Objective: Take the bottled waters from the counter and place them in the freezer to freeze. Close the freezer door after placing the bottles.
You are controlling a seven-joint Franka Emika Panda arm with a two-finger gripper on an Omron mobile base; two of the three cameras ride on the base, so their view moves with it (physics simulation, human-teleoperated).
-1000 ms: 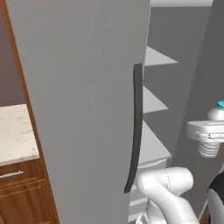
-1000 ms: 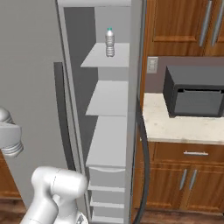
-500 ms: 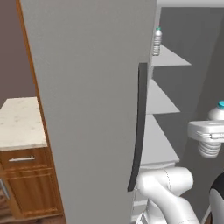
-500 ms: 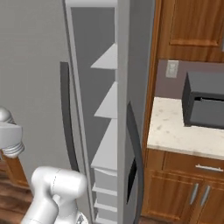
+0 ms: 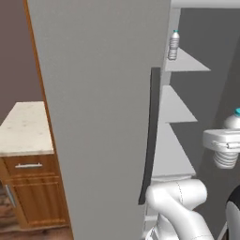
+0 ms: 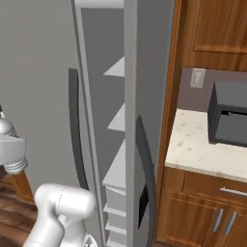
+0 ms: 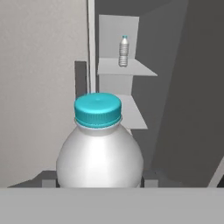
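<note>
Currently | gripper (image 7: 99,181) clenched on our second bottle (image 7: 99,148) | first bottle (image 7: 124,51) shelved ahead in freezer (image 7: 127,70) | remaining: place bottle, close freezer door (image 5: 103,117).

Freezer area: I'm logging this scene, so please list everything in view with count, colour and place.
Water bottles: two, clear with teal caps; one upright on the upper freezer shelf, one held in the claw.
Freezer: one, pale grey shelves, open.
Freezer door: one, grey with a black dispenser panel, swung open, dark bar handle.
Other fridge door: one, grey, dark bar handle.
Counter: beige speckled, one stretch left of the fridge, one right.
Cabinets: brown wood, under and above the counter.
Microwave: one, dark grey, on the right counter.
Arm: white.
Claw: shut on the bottle.
</note>
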